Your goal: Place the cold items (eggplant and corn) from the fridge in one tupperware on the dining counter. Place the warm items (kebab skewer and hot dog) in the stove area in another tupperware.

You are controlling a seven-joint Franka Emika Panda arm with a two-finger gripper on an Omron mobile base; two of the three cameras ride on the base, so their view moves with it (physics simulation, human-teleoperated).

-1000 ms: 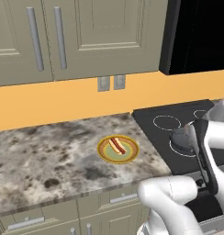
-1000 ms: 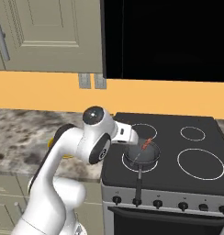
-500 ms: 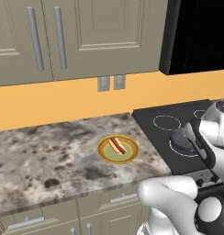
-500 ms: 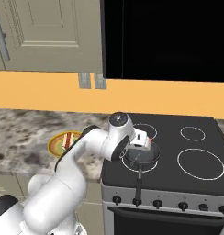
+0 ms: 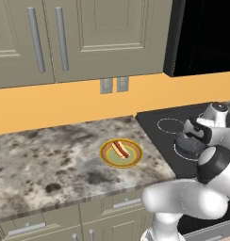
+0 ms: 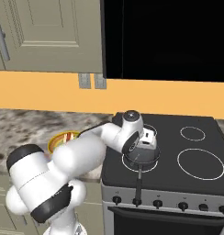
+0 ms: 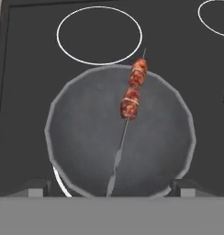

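Kebab skewer (image 7: 131, 102) lying in the grey pan (image 7: 81, 137) straight below the hand, long axis running from near the fingertips up and slightly right across the hand view. Meat chunks bunched toward the far end, thin bare tip poking just past the pan's far rim; flattened handle end nearest the hand, reaching the near rim.

Gripper (image 7: 109, 187) hovering above the pan, pointed down at it, jaws spread wide and holding nothing, one dark fingertip (image 7: 35, 186) at each side of the pan's near edge, skewer handle between them but below. In the right base view, arm (image 6: 86, 151) folded forward from the lower left, forearm reaching across to the stove (image 6: 196, 181), hand (image 6: 146, 140) over the pan (image 6: 142, 158) on the front left burner. In the left base view, hand (image 5: 198, 132) turned down over the same pan (image 5: 188, 147).

Hot dog (image 5: 119, 149) on a yellow plate (image 5: 107, 155) on the stone counter (image 5: 46, 174), well off to the hand's left, long axis slanting.

No readable writing or labels anywhere.
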